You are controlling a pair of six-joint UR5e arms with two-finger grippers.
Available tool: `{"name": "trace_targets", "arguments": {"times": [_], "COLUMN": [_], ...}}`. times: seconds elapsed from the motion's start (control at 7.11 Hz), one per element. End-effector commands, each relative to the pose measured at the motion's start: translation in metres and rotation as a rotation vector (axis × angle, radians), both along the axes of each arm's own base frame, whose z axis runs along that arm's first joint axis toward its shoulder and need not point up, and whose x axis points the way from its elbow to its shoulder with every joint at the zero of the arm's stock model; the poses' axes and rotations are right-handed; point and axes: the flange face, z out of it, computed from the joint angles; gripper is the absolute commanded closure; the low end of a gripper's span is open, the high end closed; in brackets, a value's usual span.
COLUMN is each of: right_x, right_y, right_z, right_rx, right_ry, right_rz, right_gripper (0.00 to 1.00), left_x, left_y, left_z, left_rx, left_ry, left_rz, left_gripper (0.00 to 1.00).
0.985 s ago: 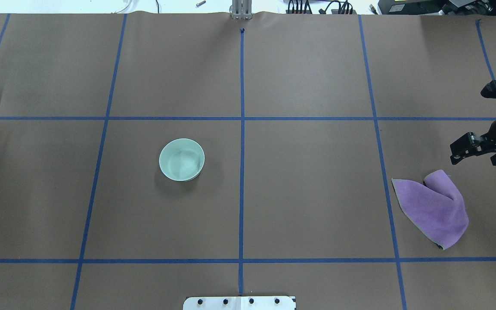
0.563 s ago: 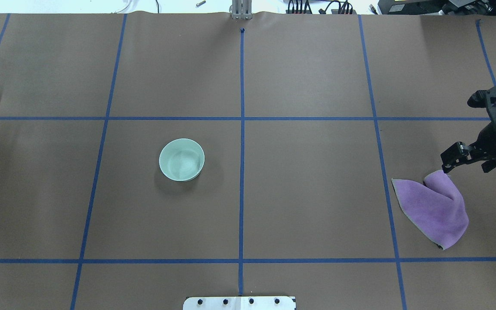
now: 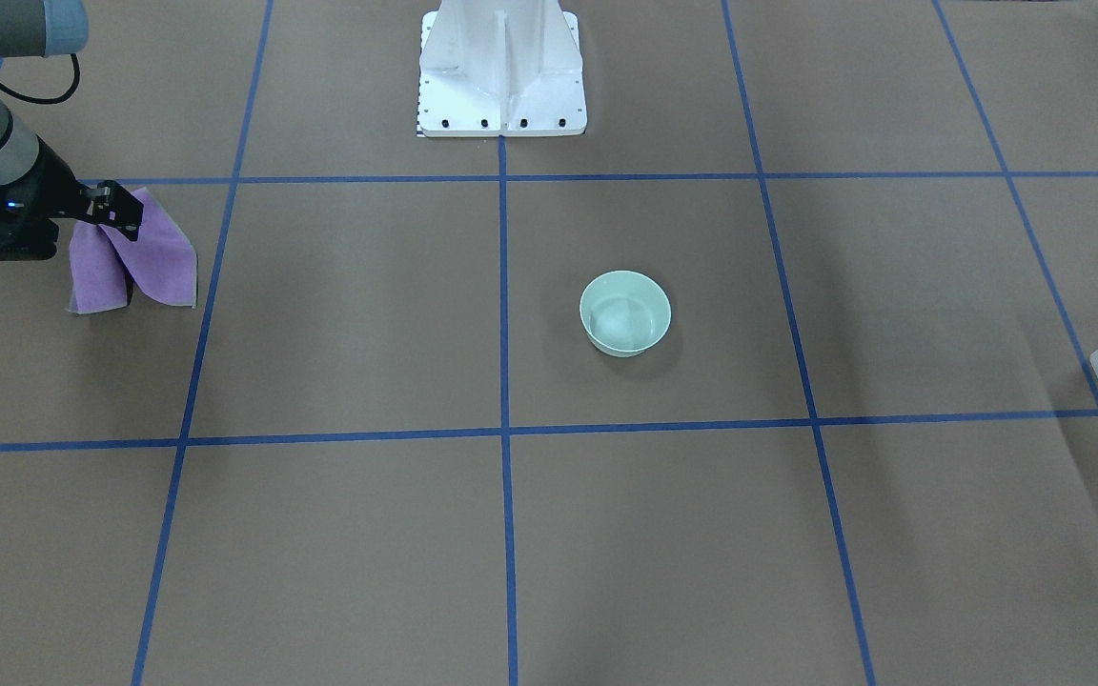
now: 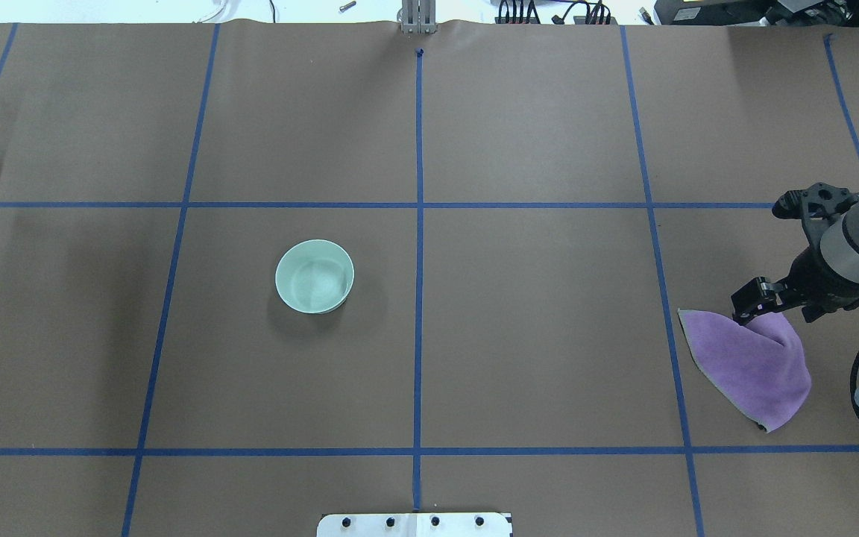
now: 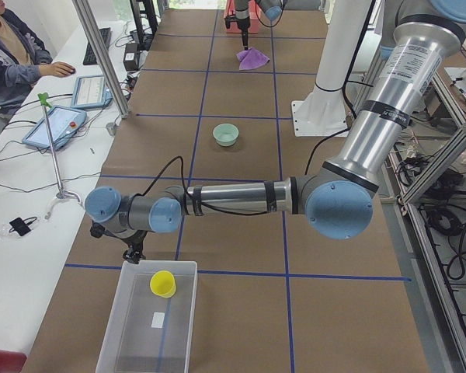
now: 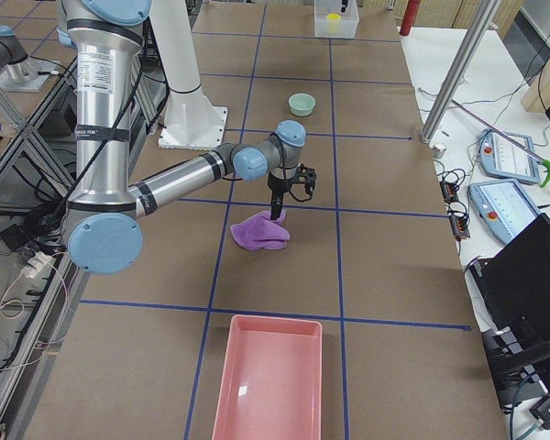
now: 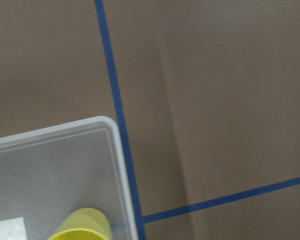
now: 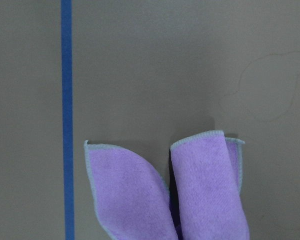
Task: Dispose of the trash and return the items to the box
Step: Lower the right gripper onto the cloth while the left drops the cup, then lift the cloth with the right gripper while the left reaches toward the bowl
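The pale mint-green bowl [image 4: 315, 276] stands upright and empty left of the table's centre line; it also shows in the front view [image 3: 625, 312]. The yellow cup [image 5: 163, 284] lies inside the translucent box [image 5: 132, 342] at the table's left end, and it shows in the left wrist view [image 7: 82, 225]. My left gripper [image 5: 132, 252] hangs just outside the box's far wall; I cannot tell whether it is open. A crumpled purple cloth [image 4: 757, 365] lies at the right. My right gripper [image 4: 781, 306] is open, low over the cloth's raised fold [image 8: 205, 185].
A pink tray [image 6: 266, 385] lies on the table's right end. The white robot base [image 3: 501, 76] stands at the middle of the near edge. Blue tape lines grid the brown table paper. Operators' tablets and cables lie on the far-side bench.
My right gripper has moved left and toward the robot, from beside the cloth to over its raised fold. The bowl and cloth have not moved.
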Motion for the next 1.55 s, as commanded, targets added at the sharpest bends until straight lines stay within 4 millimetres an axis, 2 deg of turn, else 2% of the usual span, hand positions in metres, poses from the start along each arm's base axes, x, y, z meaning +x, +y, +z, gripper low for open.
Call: {"name": "trace_targets", "arguments": {"times": [0.0, 0.14, 0.28, 0.42, 0.56, 0.7, 0.84, 0.99, 1.13, 1.27, 1.41], "right_x": [-0.008, -0.013, -0.018, -0.019, -0.019, -0.017, 0.0, 0.03, 0.058, 0.093, 0.148], "right_y": [0.014, 0.018, 0.018, 0.017, 0.017, 0.018, 0.012, 0.014, 0.005, -0.005, -0.014], "right_z": [0.017, 0.028, 0.038, 0.046, 0.046, 0.04, 0.029, 0.024, 0.017, 0.015, 0.014], "right_rx": [0.01, 0.002, 0.01, 0.006, 0.006, 0.008, 0.017, -0.009, -0.001, 0.007, 0.034], "right_ry": [0.02, 0.03, 0.025, 0.027, 0.023, 0.011, -0.005, -0.04, -0.077, -0.078, -0.039], "right_rz": [-0.012, -0.028, -0.035, -0.034, -0.037, -0.036, -0.01, 0.019, 0.045, 0.06, 0.031], "right_gripper": [0.0, 0.0, 0.0, 0.26, 0.99, 1.0, 1.0, 1.0, 1.0, 1.0, 1.0], "left_x": [0.069, 0.116, 0.162, 0.182, 0.218, 0.264, 0.283, 0.316, 0.362, 0.39, 0.419], "left_y": [0.042, 0.058, 0.076, 0.086, 0.1, 0.122, 0.135, 0.155, 0.175, 0.185, 0.195], "left_z": [-0.086, -0.13, -0.162, -0.178, -0.189, -0.208, -0.218, -0.224, -0.242, -0.263, -0.28], "left_rx": [-0.089, -0.11, -0.137, -0.155, -0.176, -0.177, -0.207, -0.205, -0.213, -0.224, -0.238], "left_ry": [0.02, -0.001, -0.016, -0.01, -0.034, -0.06, -0.054, -0.087, -0.096, -0.088, -0.083], "left_rz": [-0.078, -0.108, -0.125, -0.13, -0.136, -0.135, -0.14, -0.151, -0.146, -0.156, -0.156], "left_gripper": [0.04, 0.03, 0.03, 0.03, 0.03, 0.03, 0.03, 0.03, 0.03, 0.03, 0.03]}}
